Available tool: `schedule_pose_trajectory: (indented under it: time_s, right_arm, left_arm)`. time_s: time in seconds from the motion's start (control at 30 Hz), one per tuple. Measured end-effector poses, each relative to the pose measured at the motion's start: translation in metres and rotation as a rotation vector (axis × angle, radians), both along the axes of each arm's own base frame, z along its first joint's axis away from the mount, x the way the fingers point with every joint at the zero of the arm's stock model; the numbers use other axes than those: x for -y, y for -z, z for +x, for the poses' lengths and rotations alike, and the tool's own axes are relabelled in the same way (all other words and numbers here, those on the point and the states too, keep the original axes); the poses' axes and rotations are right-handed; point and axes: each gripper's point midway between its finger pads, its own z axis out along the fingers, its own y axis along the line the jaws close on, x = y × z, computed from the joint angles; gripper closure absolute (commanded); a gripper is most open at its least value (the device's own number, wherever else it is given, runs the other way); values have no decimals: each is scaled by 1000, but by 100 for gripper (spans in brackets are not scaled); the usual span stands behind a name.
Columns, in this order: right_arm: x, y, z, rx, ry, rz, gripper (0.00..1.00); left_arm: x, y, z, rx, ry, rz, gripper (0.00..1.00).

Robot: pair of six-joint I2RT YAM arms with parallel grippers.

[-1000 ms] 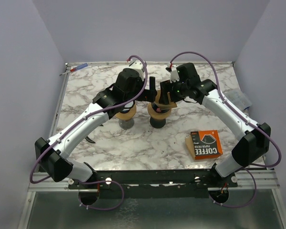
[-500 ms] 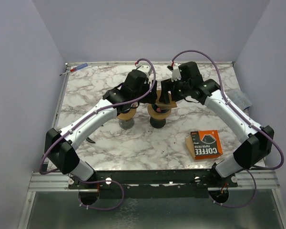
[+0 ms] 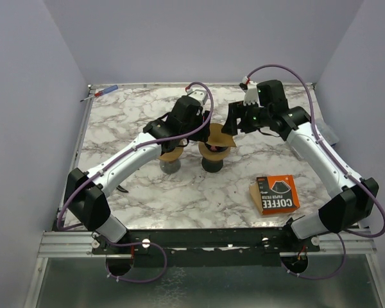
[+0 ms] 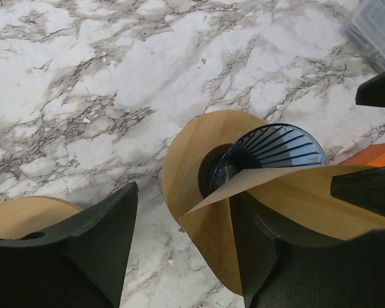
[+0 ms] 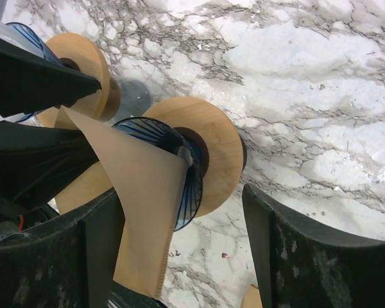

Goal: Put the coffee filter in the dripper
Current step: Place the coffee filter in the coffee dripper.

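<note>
1 coffee filter | tilted on dripper | left hand, right hand agape

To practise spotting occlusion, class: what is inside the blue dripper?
The dripper shows only bare blue ribs in the visible part of its cone. The brown filter crosses its near rim, hiding the rest, so whether the paper dips inside cannot be told.

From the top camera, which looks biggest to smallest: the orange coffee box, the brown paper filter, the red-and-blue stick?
1. orange coffee filter box
2. brown paper filter, though it is partly hidden
3. red-and-blue stick, long but very thin
</note>
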Motion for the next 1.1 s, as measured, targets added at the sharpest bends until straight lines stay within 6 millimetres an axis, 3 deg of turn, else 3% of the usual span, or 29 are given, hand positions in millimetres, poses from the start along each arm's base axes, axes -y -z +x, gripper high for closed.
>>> schedule_pose_trajectory:
  time_s: [0.2, 0.67, 0.9, 1.1]
  right_arm:
    - [14, 9, 2, -37, 21, 22, 35]
    - [23, 25, 5, -81, 22, 73, 64]
    - [27, 30, 6, -101, 24, 112, 73]
    - [24, 29, 6, -110, 6, 150, 90]
  left_arm:
    - [0, 2, 1, 1, 6, 10, 41]
    - [-1, 6, 1, 4, 17, 29, 53]
    - [-1, 6, 1, 7, 18, 29, 56]
    - [0, 8, 1, 8, 19, 28, 57]
